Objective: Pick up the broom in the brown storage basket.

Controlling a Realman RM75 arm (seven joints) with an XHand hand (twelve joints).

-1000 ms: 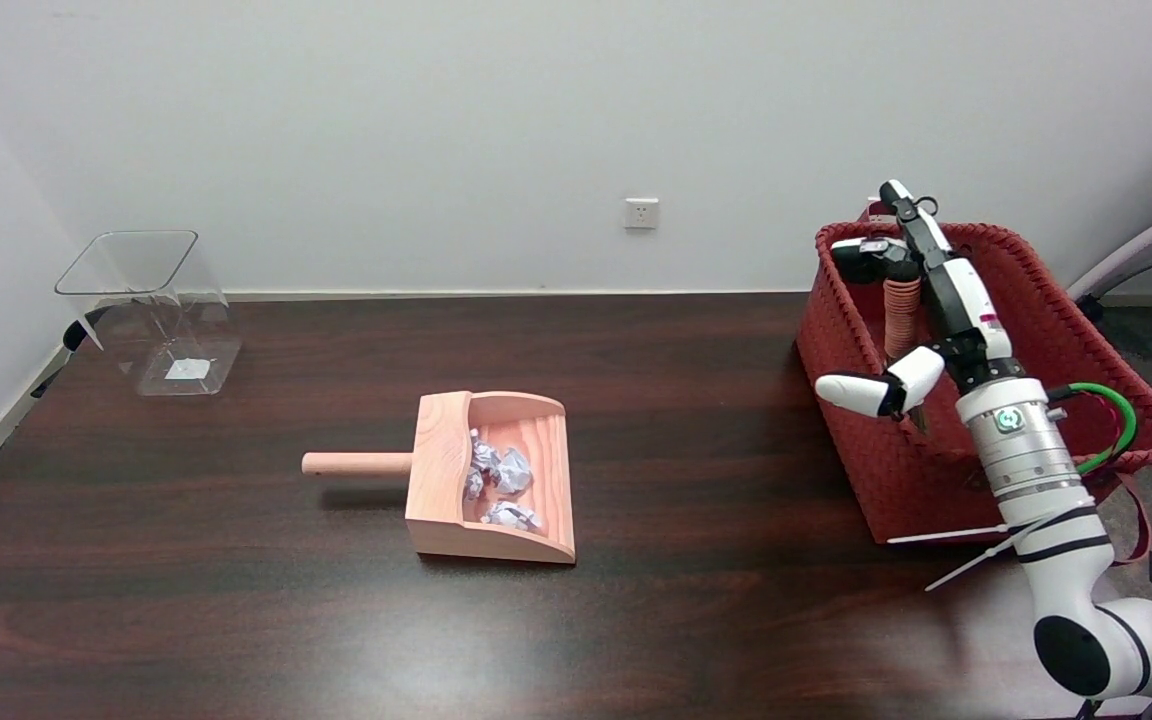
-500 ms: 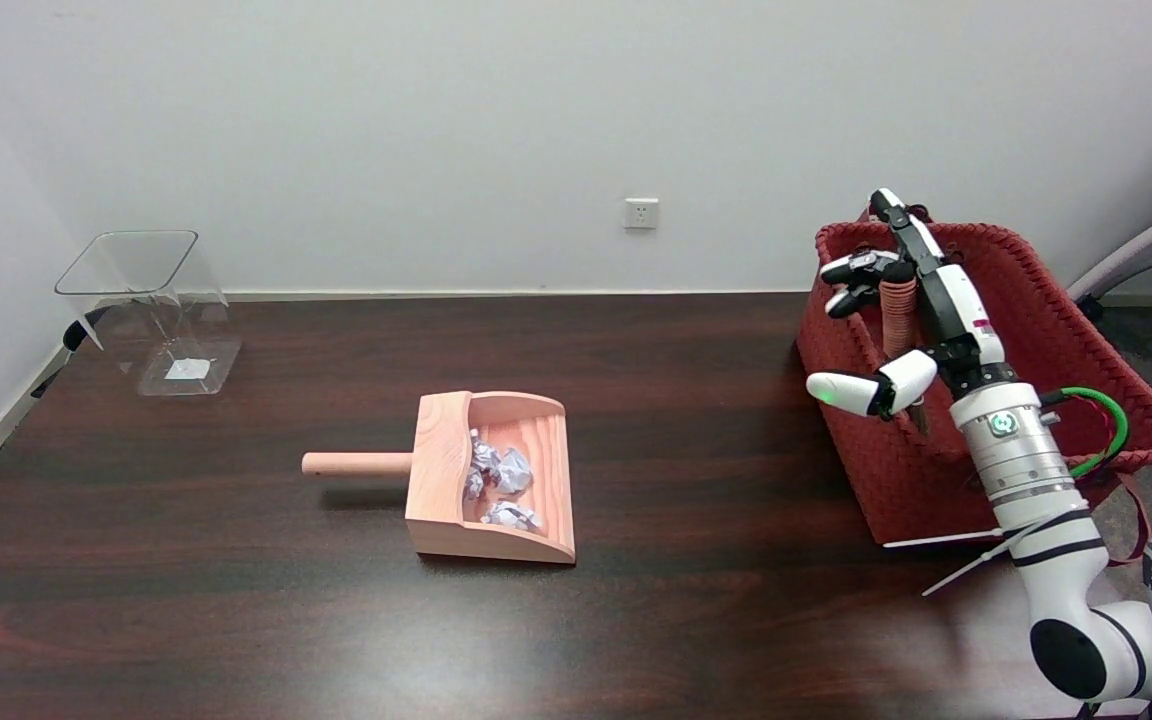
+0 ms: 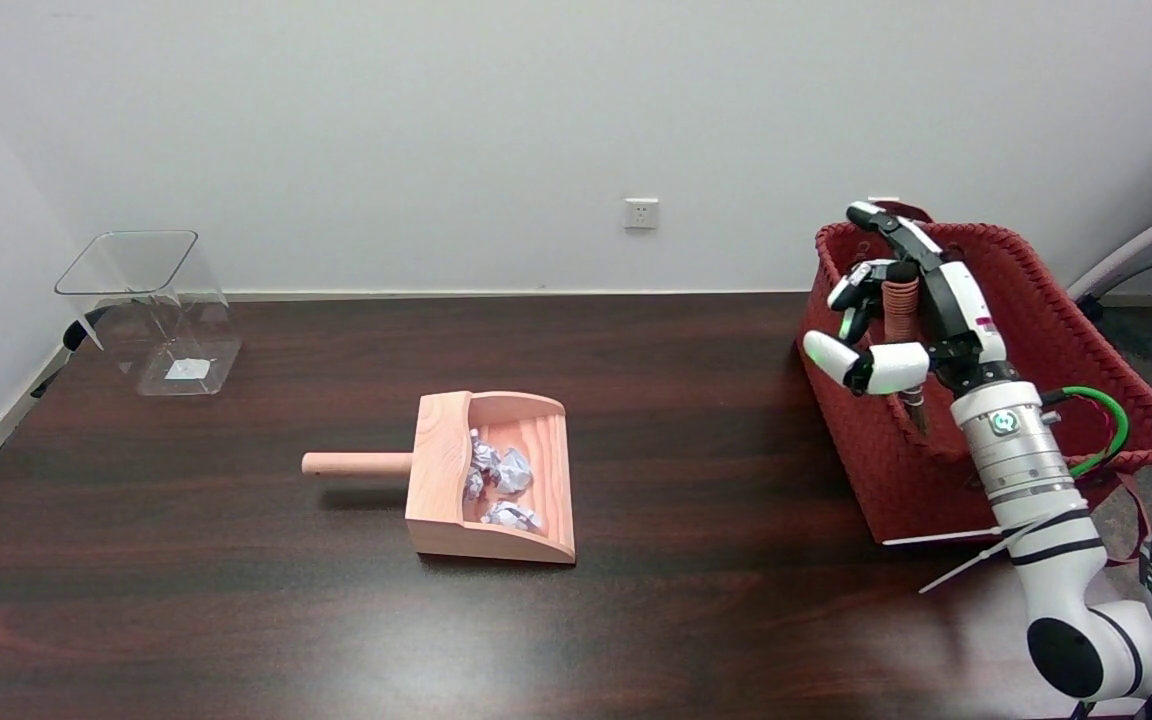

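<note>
The broom (image 3: 902, 312) stands upright in the brown-red woven storage basket (image 3: 1036, 290) at the table's right end; its ribbed wooden handle shows, while its lower part is hidden behind the basket wall and my hand. My right hand (image 3: 901, 315) reaches into the basket's left part, palm just right of the handle. Its fingers (image 3: 856, 290) curl over the handle's top and down its left side. The thumb (image 3: 861, 365) sticks out lower left, apart from the handle. The broom stands unmoved, with no firm grip visible.
A wooden dustpan (image 3: 491, 475) with several crumpled paper balls lies mid-table, its handle pointing left. A clear plastic bin (image 3: 151, 310) stands at the far left. A white cable tie (image 3: 976, 560) trails from my forearm near the basket's front.
My fingers have curled from outstretched to bent round the broom handle, and the thumb has swung up and left. The wrist shifted slightly left. The broom and basket have not moved.
</note>
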